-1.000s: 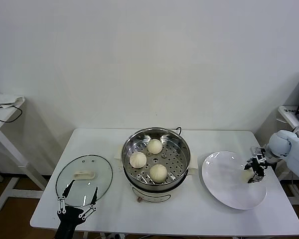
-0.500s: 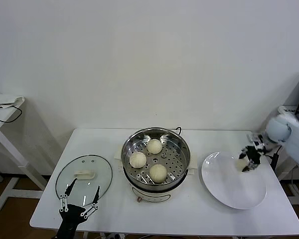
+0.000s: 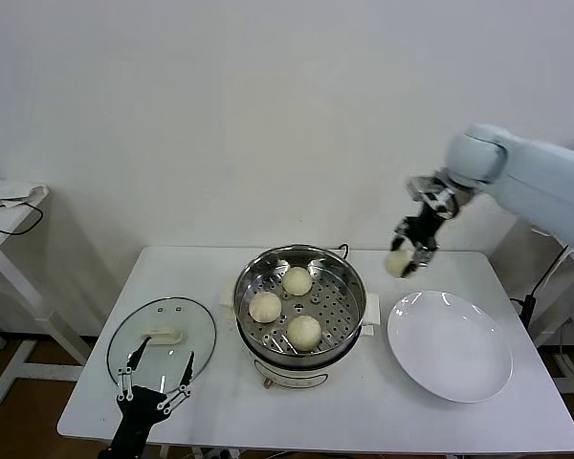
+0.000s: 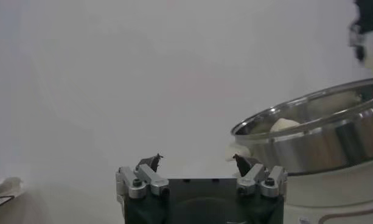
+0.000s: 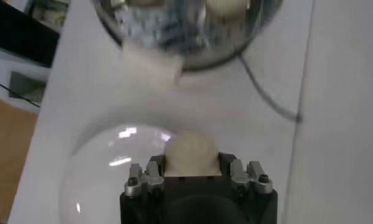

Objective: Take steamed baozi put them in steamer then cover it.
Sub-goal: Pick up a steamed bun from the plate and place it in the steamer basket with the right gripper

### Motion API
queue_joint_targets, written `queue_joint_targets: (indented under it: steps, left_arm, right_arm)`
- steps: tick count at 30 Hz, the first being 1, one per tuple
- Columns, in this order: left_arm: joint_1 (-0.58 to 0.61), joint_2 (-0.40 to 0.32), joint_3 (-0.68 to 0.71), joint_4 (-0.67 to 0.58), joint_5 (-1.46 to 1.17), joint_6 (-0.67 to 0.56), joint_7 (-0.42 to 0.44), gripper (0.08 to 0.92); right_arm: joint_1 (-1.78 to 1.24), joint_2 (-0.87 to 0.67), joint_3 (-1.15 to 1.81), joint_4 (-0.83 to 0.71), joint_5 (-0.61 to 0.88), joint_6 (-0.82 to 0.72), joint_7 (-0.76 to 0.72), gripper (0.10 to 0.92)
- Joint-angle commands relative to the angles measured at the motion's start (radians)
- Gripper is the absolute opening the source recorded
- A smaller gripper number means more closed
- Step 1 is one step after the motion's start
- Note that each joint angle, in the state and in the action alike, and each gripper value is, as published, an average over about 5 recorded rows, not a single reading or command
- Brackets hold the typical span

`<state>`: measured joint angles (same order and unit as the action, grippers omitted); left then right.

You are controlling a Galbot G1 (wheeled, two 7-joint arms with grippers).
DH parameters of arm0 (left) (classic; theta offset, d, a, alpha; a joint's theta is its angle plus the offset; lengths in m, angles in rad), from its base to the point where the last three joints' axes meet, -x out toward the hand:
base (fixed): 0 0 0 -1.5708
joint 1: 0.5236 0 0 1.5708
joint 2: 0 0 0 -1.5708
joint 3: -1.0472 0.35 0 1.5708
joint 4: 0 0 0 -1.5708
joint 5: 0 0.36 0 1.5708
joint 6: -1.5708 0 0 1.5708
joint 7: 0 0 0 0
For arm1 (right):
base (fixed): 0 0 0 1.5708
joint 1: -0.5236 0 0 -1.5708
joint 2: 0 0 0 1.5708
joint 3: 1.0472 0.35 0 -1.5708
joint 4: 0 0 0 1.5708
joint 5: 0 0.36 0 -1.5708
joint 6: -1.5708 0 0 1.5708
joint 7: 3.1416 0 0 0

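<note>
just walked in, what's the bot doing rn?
It is loading buns into the steamer. The right hand is shut on a steamed baozi, held in the air between the white plate and the pot. Three baozi already sit on the perforated tray. The cover lies flat on the table to the pot's left, and the left hand hovers open near it.

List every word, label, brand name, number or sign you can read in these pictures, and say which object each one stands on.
None can be read in any view.
The steamer, the cover, the white plate and the table show no print.
The right gripper, holding a baozi, and the left gripper carry no legible marking.
</note>
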<state>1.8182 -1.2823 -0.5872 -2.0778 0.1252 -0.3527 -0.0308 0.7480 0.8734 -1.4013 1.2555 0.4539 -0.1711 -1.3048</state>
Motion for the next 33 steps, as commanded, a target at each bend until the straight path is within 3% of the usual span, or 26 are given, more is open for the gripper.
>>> queue_joint_targets:
  steps: [1, 33]
  left_arm:
    - [-0.004, 0.0, -0.001, 0.0, 0.0, 0.0, -0.001, 0.823]
    - [-0.004, -0.004, -0.015, -0.001, -0.008, -0.001, -0.005, 0.823]
  right_arm:
    - [0.143, 0.247, -0.173, 0.091, 0.189, -0.083, 0.077, 0.594]
    - [-0.093, 0.279, -0.167, -0.002, 0.066, -0.115, 0.181, 0.602]
